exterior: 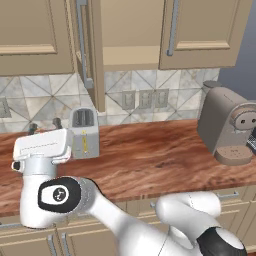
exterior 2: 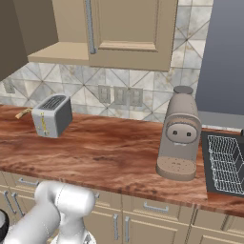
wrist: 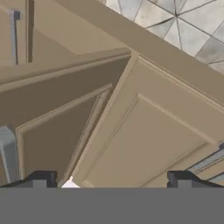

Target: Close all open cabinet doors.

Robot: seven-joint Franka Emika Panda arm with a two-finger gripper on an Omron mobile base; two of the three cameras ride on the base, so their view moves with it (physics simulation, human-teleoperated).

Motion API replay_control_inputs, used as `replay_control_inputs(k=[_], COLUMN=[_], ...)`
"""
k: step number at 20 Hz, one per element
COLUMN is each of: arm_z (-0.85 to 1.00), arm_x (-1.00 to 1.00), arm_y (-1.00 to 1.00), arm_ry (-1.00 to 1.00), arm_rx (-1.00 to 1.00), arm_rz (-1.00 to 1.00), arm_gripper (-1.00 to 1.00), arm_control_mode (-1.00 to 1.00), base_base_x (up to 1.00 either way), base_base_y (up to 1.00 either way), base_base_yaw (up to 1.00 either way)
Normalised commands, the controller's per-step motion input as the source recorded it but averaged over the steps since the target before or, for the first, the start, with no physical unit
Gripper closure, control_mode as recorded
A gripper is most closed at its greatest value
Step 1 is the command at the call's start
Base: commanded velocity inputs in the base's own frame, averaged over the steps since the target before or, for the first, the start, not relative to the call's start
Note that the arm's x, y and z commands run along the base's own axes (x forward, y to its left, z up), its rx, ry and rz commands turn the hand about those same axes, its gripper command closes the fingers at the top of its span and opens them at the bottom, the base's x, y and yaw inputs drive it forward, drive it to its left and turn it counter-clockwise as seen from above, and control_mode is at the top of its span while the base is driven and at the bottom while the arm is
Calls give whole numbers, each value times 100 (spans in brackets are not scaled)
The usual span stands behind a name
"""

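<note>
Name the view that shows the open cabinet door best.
Left base view: the open door swings out edge-on beside its bare shelf opening, handle visible. Right base view catches just its dark face at the left edge. Hand view shows door panels close up, hard to place.

Open cabinet door [exterior: 92,55] cut off at top; dish rack [exterior 2: 228,164] cropped right.

tiled backsplash [exterior 2: 71,81], reddish wooden counter [exterior 2: 109,152]

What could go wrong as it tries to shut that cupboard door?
The open tall beige wooden cabinet door juts edge-on over the counter, so a push could glance off its thin edge. The open pincer sits low beside the silver metal toaster and might knock it when the white arm swings up.
</note>
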Motion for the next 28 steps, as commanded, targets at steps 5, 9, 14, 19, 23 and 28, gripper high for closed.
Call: replay_control_inputs(k=[5, 9, 14, 19, 23, 28], arm_z=[16, 0, 0, 6, 6, -1], arm_x=[-2, 4, 1, 7, 19, 8], arm_y=[10, -18, -34, -42, -52, -22], arm_ry=[-9, 0, 0, 0, 0, 0], arm_rx=[23, 24, 21, 14, 11, 4], arm_rz=[-12, -5, 0, 0, 3, 4], arm_gripper=[-100, -100, -100, -100, -100, -100], arm_control_mode=[-100, -100, -100, -100, -100, -100], base_base_x=[0, 0, 0, 0, 0, 0], base_base_y=[0, 0, 0, 0, 0, 0], base_base_yaw=[0, 0, 0, 0, 0, 0])
